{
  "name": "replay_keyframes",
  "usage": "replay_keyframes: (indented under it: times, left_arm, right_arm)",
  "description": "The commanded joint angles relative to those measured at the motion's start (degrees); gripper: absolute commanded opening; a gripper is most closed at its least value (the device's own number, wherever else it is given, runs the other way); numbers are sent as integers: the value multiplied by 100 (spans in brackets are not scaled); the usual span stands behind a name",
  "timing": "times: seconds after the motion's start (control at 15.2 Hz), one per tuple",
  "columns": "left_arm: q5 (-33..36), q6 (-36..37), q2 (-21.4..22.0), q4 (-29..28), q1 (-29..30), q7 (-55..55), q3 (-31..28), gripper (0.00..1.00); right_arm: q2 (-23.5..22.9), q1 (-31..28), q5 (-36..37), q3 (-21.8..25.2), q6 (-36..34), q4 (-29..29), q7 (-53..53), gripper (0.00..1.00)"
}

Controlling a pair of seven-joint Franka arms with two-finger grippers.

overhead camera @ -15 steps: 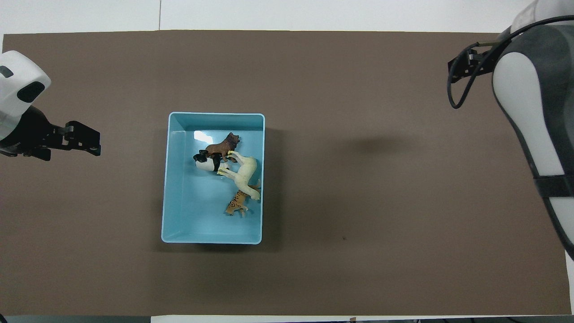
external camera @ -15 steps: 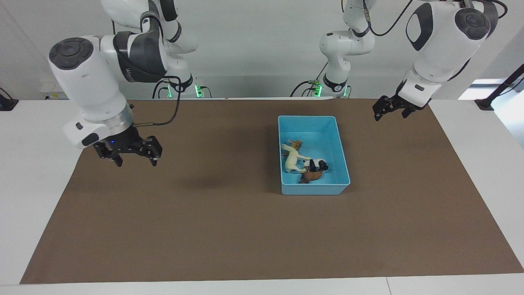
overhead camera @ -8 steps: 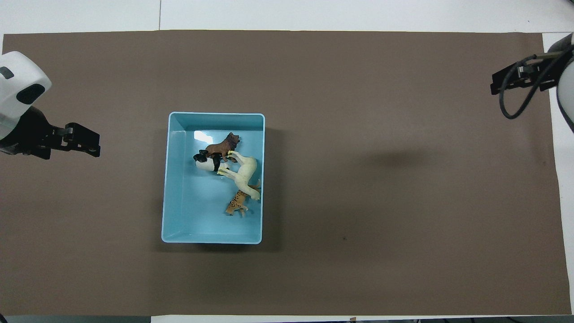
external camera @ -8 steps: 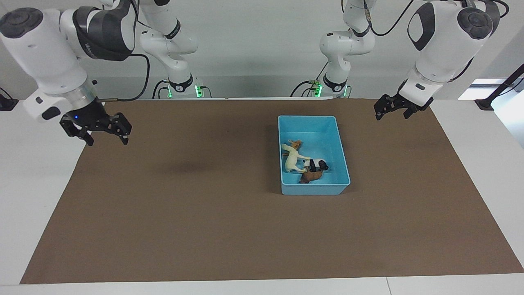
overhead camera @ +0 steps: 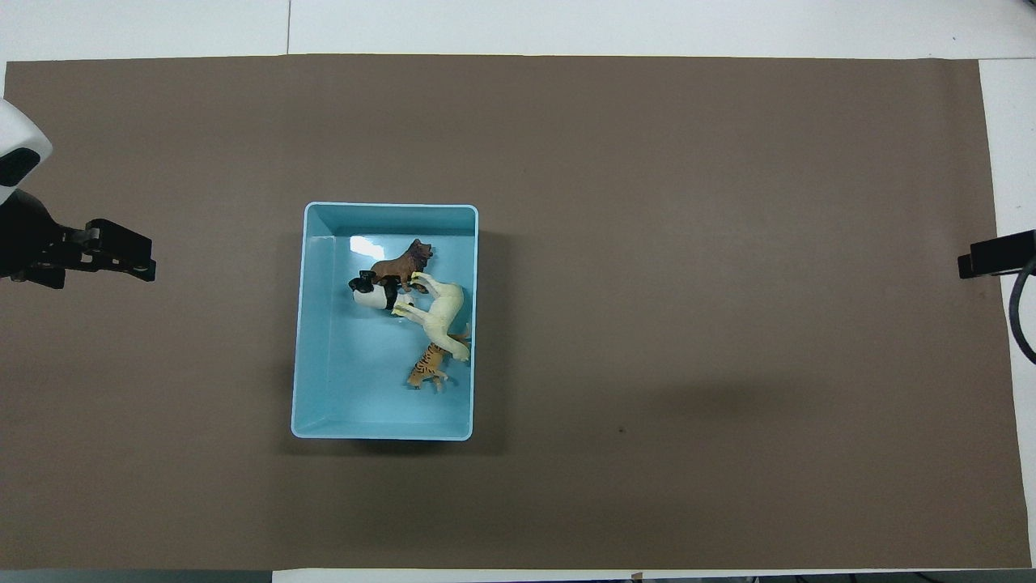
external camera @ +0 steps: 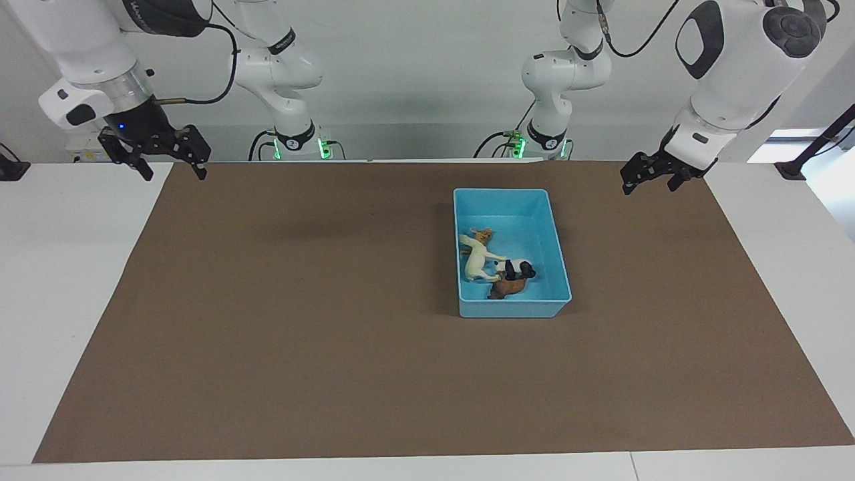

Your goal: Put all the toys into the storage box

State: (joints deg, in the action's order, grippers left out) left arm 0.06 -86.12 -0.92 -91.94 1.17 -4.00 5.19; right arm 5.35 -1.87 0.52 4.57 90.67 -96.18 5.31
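Note:
The light-blue storage box (external camera: pixel 501 194) stands on the brown mat; it also shows in the overhead view (overhead camera: pixel 388 208). All four toys lie inside it in a cluster: the tiger (external camera: pixel 482 234) (overhead camera: pixel 427 368), the cream horse (external camera: pixel 475 262) (overhead camera: pixel 443 314), the panda (external camera: pixel 518 268) (overhead camera: pixel 374 295) and the brown lion (external camera: pixel 507 287) (overhead camera: pixel 402 262). My right gripper (external camera: pixel 172 172) (overhead camera: pixel 983 265) hangs open and empty, raised over the mat's edge at the right arm's end. My left gripper (external camera: pixel 649 186) (overhead camera: pixel 121 257) hangs open and empty over the mat at the left arm's end, apart from the box.
A brown mat (external camera: pixel 300 321) covers most of the white table (external camera: pixel 67 267). Both arm bases (external camera: pixel 294 143) stand at the robots' edge of the table.
My right gripper has risen and drawn back from over the mat to its corner at the right arm's end. My left gripper has drifted slightly outward. The toys and box have not moved.

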Motion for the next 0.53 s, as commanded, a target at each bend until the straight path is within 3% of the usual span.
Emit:
replay_keyframes:
  times: [0.0, 0.46]
  left_arm:
    - [-15, -19, 101, -105, 32, 75, 34, 100]
    - [-15, -2, 110, -105, 50, 66, 34, 100]
  right_arm:
    - [-7, -112, 36, -70, 30, -103, 40, 100]
    - [-157, -182, 27, -88, 126, -103, 49, 100]
